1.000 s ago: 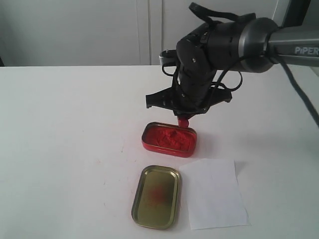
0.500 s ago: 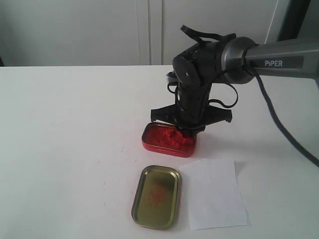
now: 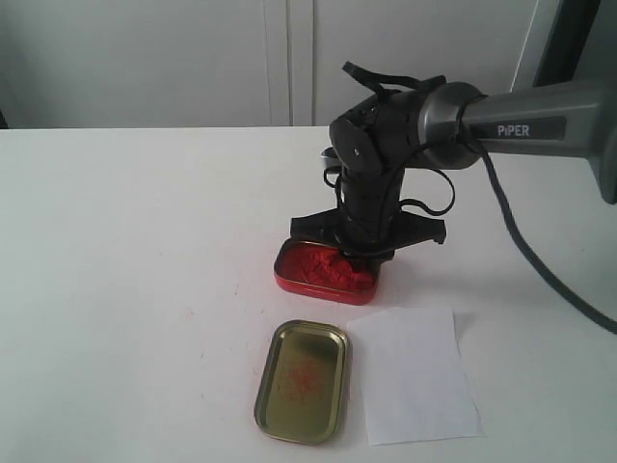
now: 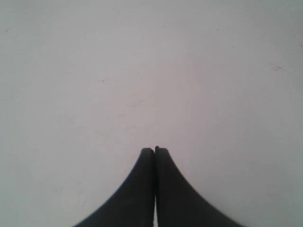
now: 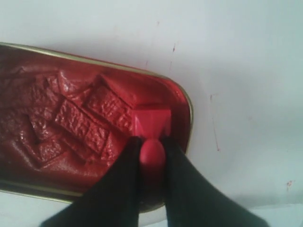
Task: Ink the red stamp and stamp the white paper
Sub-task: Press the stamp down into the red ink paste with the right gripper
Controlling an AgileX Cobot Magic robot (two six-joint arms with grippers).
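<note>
My right gripper (image 5: 152, 142) is shut on the handle of the red stamp (image 5: 151, 124), whose square base presses into the paste at one end of the red ink tin (image 5: 71, 127). In the exterior view the right gripper (image 3: 359, 253) stands over the tin (image 3: 323, 272), hiding the stamp. The white paper (image 3: 413, 374) lies flat in front of the tin, to the right of the gold lid (image 3: 302, 380). My left gripper (image 4: 155, 150) is shut on nothing above bare table and does not show in the exterior view.
The white table (image 3: 125, 251) carries the tin, lid and paper near the middle front. Square stamp marks dent the ink paste (image 5: 80, 124). White cabinet doors (image 3: 193, 58) stand behind the table's back edge.
The right gripper has come down with the stamp, from above the tin's back right rim into the ink paste. Lid and paper have not moved.
</note>
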